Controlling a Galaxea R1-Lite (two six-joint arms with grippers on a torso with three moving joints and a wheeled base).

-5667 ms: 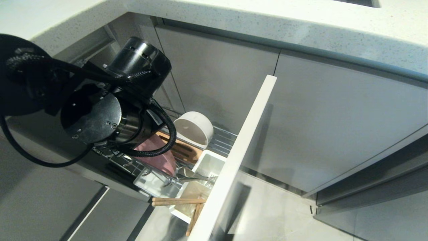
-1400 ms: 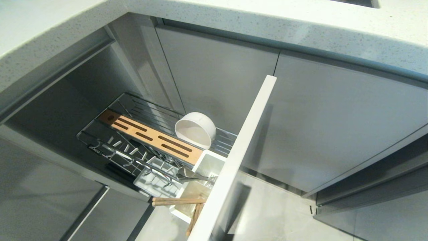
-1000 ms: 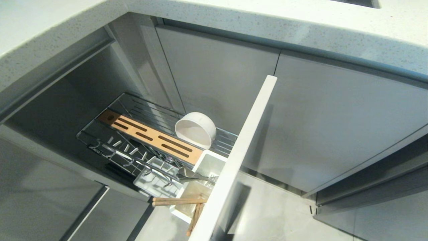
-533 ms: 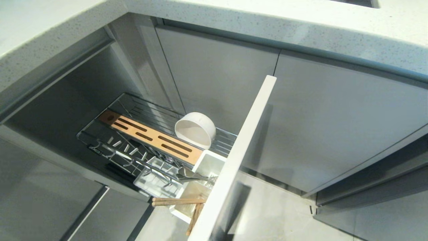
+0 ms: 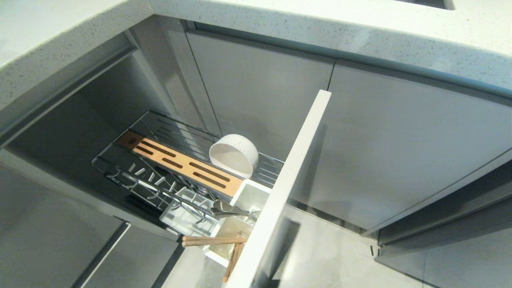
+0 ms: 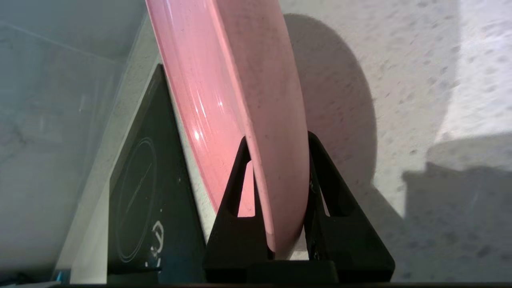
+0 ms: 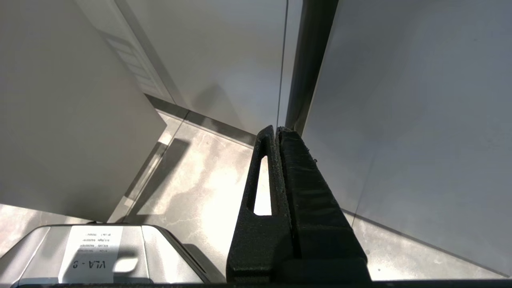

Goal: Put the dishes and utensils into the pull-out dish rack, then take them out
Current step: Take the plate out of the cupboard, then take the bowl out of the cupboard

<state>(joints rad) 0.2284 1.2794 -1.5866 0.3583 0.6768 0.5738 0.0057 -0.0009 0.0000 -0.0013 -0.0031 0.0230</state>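
Plate point(image 6: 256, 100): I have the salmon-pink plate clamped on edge in my left claw point(image 6: 276, 160), one finger on each face, rim seated deep between them.
Long axis: the plate runs straight out ahead of the claw, standing upright over the speckled counter point(image 6: 400, 80), with a black induction hob point(image 6: 148, 200) just beside it.
Coming move: as I judge it, the plate has to tip flat and go down onto the counter beyond the fingertips.
Right claw point(image 7: 276, 134): fingers pressed together on nothing, parked low over the floor by the cabinet doors.
Dish rack point(image 5: 160, 136): pulled out, well apart from both claws; white bowl point(image 5: 234, 156), spoon point(image 5: 230, 209) and chopsticks point(image 5: 214, 241) are not yet unloaded.
Nearer arm: left, I reckon.
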